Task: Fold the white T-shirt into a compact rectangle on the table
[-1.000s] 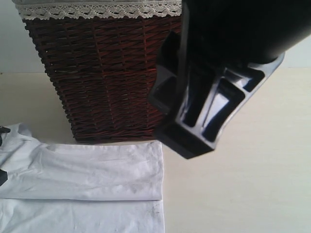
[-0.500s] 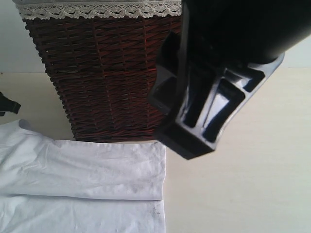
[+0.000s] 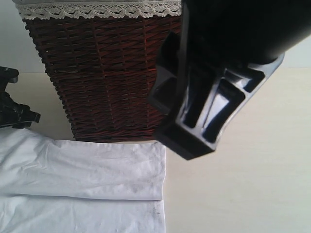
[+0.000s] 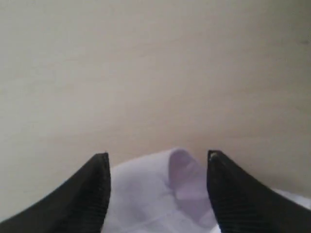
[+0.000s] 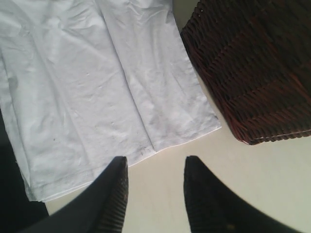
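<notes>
The white T-shirt [image 3: 87, 179] lies folded lengthwise on the table [image 3: 243, 184], at the lower left of the exterior view, with one fold line running across it. My left gripper [image 3: 14, 114] hovers just past the shirt's far left corner. In the left wrist view this gripper [image 4: 158, 155] is open, and a loose hump of the shirt [image 4: 160, 194] lies between and below its fingers, untouched. My right gripper [image 5: 156, 159] is open above bare table [image 5: 160, 204], just off the hem of the shirt [image 5: 87, 87]. It holds nothing.
A brown wicker basket [image 3: 107, 73] with a white lace liner [image 3: 97, 9] stands right behind the shirt, and its corner [image 5: 257, 63] is near my right gripper. My black right arm [image 3: 218, 82] blocks the upper right of the exterior view.
My left gripper opened, let go of the shirt's left edge and lifted away toward the back. The released cloth settled flatter on the table. The right arm stayed still.
</notes>
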Controlling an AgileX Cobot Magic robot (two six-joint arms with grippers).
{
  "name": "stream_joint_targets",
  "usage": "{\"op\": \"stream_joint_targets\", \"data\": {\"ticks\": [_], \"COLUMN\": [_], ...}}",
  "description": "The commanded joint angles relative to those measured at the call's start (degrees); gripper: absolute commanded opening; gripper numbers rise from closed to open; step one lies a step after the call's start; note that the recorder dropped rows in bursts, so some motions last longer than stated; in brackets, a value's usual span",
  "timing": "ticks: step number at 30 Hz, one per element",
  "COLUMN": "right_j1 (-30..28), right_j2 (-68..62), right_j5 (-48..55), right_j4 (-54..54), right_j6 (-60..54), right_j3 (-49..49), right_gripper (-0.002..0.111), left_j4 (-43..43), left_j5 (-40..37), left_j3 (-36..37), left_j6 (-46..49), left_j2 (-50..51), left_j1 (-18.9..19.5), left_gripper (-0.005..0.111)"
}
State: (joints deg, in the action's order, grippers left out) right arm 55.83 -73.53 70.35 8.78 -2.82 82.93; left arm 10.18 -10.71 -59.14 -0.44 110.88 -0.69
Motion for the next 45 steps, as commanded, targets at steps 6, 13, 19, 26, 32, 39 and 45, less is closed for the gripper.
{"op": "stream_joint_targets", "data": {"ticks": [6, 13, 19, 26, 32, 39, 45], "right_j1": [-0.16, -0.16, -0.16, -0.16, -0.16, -0.16, -0.16], "right_j2": [0.13, 0.13, 0.13, 0.13, 0.13, 0.13, 0.13], "right_j5": [-0.39, -0.39, -0.39, -0.39, -0.39, -0.39, -0.39], "right_j4": [-0.15, -0.29, -0.39, -1.0, -1.11, -1.11, -1.11], "right_j6": [-0.31, -0.19, -0.19, -0.19, -0.19, -0.19, -0.56], "right_j3": [-0.34, -0.34, -0.34, -0.34, -0.34, -0.83, -1.95], "right_gripper": [0.037, 0.037, 0.037, 0.037, 0.037, 0.037, 0.037], "left_j4": [-0.16, -0.07, -0.07, -0.59, -0.46, -0.46, -0.11], "left_j5": [-3.06, -1.19, 1.36, 2.08, -0.01, -5.72, -7.31], "left_j3": [-2.38, -5.21, -7.52, -7.38, -7.38, -7.83, -8.15], "left_j6": [0.44, 0.44, 0.44, -0.12, 0.44, -2.01, -1.58], "left_j2": [3.51, 0.27, -1.84, -0.42, -0.42, 1.18, 3.72], "left_j1": [1.35, 1.35, 1.35, 1.25, 1.25, 1.87, 3.6], "left_gripper": [0.0, 0.0, 0.0, 0.009, 0.049, 0.065, 0.065]}}
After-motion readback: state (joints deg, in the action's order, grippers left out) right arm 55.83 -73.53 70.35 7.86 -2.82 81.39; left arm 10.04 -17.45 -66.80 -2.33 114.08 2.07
